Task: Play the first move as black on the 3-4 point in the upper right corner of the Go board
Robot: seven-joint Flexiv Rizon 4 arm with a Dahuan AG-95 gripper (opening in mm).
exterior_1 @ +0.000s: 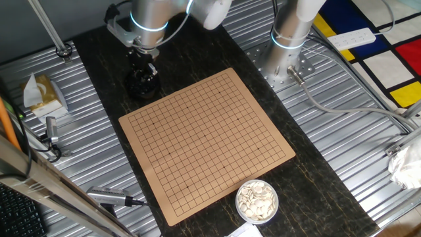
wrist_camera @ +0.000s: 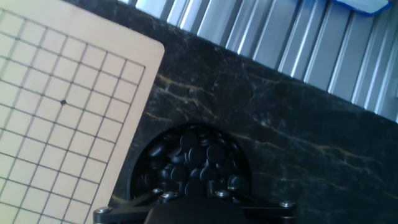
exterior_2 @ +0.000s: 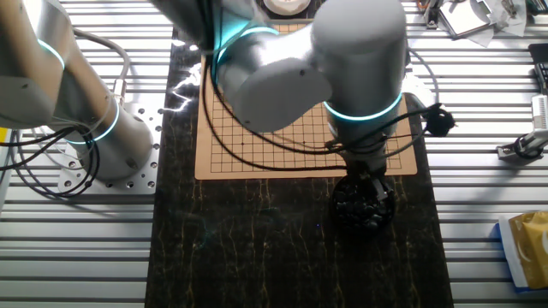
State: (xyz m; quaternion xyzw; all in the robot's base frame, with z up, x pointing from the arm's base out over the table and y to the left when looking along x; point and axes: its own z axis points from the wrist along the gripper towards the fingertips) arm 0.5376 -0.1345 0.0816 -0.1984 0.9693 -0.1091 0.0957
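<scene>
The tan Go board (exterior_1: 204, 138) lies on the dark mat with no stones on its grid. It also shows in the other fixed view (exterior_2: 257, 162) and the hand view (wrist_camera: 56, 112), where one corner and a star dot (wrist_camera: 63, 102) show. A black bowl of glossy black stones (wrist_camera: 189, 162) stands just off that corner (exterior_1: 141, 85) (exterior_2: 364, 204). My gripper (exterior_1: 145, 66) hangs over this bowl, fingers above the stones. The fingertips are lost in the dark, so I cannot tell whether they hold a stone. The 3-4 point is an unmarked crossing that I cannot single out.
A bowl of white stones (exterior_1: 256, 201) stands at the board's near edge. A second arm's base (exterior_1: 289, 39) stands beyond the far corner. A tissue box (exterior_1: 43, 95), hand tools (exterior_1: 108, 195) and a white power strip (exterior_1: 352, 38) lie on the metal table.
</scene>
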